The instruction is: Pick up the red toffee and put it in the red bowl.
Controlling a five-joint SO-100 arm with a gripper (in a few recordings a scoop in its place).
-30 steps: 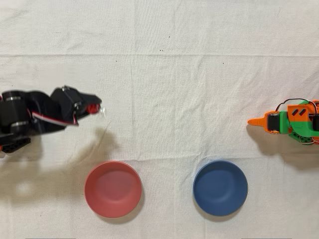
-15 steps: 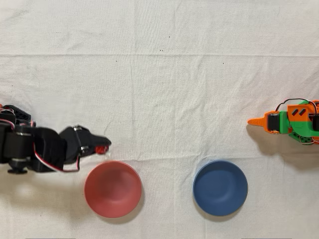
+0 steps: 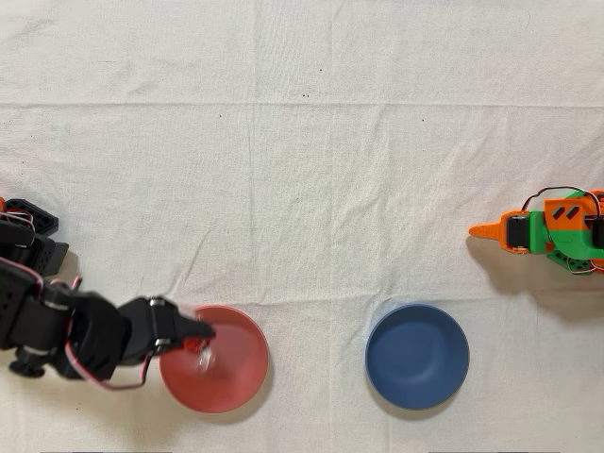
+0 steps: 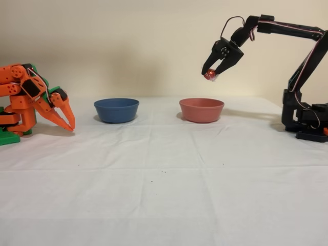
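The black arm's gripper (image 3: 196, 342) (image 4: 210, 75) is shut on the red toffee (image 3: 195, 345) (image 4: 209, 76), a small shiny red candy with a clear wrapper end. It hangs well above the red bowl (image 3: 225, 373) (image 4: 201, 109). From overhead the toffee lies over the bowl's left part. In the fixed view it hovers over the bowl's middle, a bowl's height or more above the rim.
A dark blue bowl (image 3: 417, 356) (image 4: 116, 109) stands beside the red one on the white cloth. The idle orange arm (image 3: 543, 229) (image 4: 31, 101) rests at the overhead view's right edge. The black arm's base (image 4: 305, 120) stands at the fixed view's right.
The black arm has swung down the overhead picture with the toffee, from well above the red bowl's left side to over the bowl's left part.
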